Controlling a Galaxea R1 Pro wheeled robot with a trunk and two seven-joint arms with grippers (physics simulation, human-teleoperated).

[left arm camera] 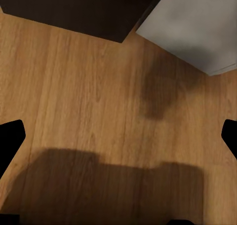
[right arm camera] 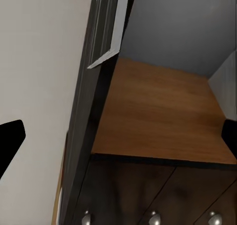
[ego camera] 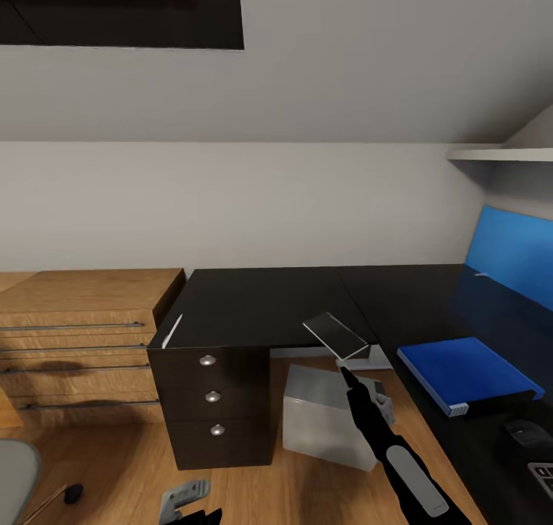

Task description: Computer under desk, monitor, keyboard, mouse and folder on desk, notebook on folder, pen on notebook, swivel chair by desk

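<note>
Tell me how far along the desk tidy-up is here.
Done: computer under the desk, blue folder on top near the mouse. In hand: nothing; notebook at the desk's front edge. Left: notebook onto folder, then the white pen, lying at the desk's drawer-side corner.

Right arm raised forward, right pincer [ego camera: 343, 370] wide open, left pincer [ego camera: 184, 499] low

no text, label, brand, number or sign can be read on anything here.
</note>
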